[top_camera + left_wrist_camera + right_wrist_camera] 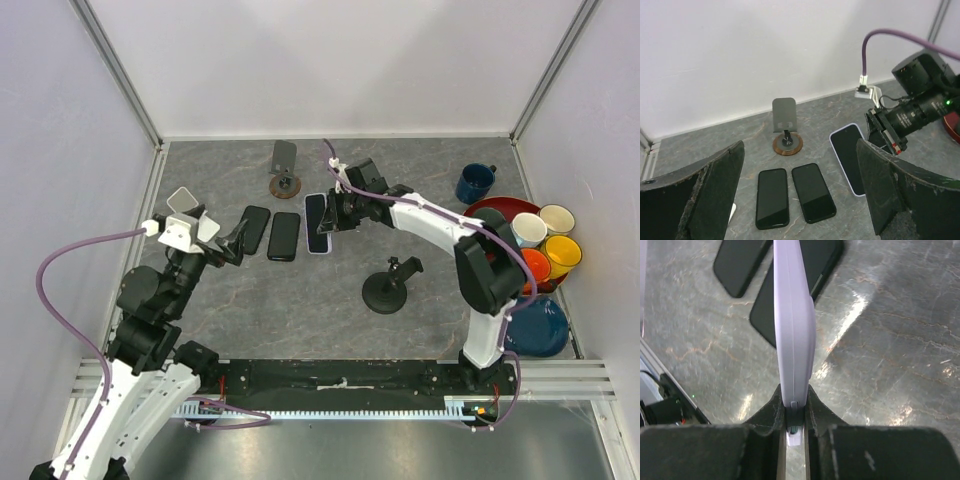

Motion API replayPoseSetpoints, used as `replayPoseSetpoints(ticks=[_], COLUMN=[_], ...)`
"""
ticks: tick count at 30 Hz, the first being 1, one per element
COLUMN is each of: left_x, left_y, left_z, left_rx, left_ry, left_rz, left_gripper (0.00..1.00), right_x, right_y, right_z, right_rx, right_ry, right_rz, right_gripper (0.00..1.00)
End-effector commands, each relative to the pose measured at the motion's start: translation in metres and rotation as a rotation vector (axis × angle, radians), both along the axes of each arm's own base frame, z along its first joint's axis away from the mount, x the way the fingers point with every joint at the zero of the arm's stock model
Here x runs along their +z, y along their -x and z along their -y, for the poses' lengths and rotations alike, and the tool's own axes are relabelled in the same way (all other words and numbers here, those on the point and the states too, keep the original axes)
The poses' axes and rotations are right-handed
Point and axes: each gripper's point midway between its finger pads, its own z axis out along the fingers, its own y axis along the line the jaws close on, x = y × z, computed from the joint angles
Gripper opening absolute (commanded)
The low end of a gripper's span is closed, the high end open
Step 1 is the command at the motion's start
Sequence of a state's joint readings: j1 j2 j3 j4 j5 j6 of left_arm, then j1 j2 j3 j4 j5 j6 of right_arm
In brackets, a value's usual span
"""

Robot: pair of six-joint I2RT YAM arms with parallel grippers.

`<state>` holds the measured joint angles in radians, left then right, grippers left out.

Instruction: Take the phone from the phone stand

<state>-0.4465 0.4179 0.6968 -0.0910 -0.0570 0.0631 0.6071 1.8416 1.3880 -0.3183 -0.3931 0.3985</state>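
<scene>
A phone in a lavender case (317, 222) is clamped by its edge in my right gripper (336, 213), low over the table and beside two black phones. The right wrist view shows it edge-on (794, 325) with the fingers (771, 407) shut on it. It also shows in the left wrist view (849, 156). The phone stand (286, 168), a grey plate on a round wooden base, stands empty at the back (786, 125). My left gripper (232, 243) is open and empty, just left of the black phones (800, 150).
Two black phones (255, 229) (284, 236) lie flat side by side. A black stand (390, 285) stands right of centre. At the right are a blue mug (476, 183), a red plate (500, 210) with several mugs, and a blue plate (540, 325).
</scene>
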Motion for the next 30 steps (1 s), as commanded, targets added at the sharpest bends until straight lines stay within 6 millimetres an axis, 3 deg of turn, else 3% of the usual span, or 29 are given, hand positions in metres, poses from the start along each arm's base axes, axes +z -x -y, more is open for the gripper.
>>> replayPoseSetpoints(ticks=[1,6,8,17,26,30], left_x=[0.016,0.021,0.022,0.02,0.02,0.019], left_y=[0.0,0.009,0.013,0.018,0.02,0.019], left_z=[-0.025,-0.045,-0.055,-0.063,-0.064,-0.064], left_rx=[0.128,0.206,0.244,0.272,0.273,0.276], left_ry=[0.109,0.162,0.181,0.192,0.2,0.199], left_rz=[0.034,0.088,0.104,0.121,0.127,0.124], left_gripper=[0.99,0.99,0.99,0.98,0.97,0.97], right_x=[0.007,-0.023,-0.027,-0.063,-0.087,-0.098], right_y=[-0.026,-0.035,-0.036,-0.039,-0.038,-0.034], right_z=[-0.025,-0.035,-0.04,-0.042,-0.025,-0.015], right_rx=[-0.073,-0.115,-0.106,-0.166,-0.205,-0.219], right_ry=[-0.126,-0.143,-0.158,-0.194,-0.179,-0.153], right_rz=[-0.064,-0.158,-0.182,-0.322,-0.349,-0.358], right_gripper=[0.0,0.01,0.02,0.1,0.38,0.43])
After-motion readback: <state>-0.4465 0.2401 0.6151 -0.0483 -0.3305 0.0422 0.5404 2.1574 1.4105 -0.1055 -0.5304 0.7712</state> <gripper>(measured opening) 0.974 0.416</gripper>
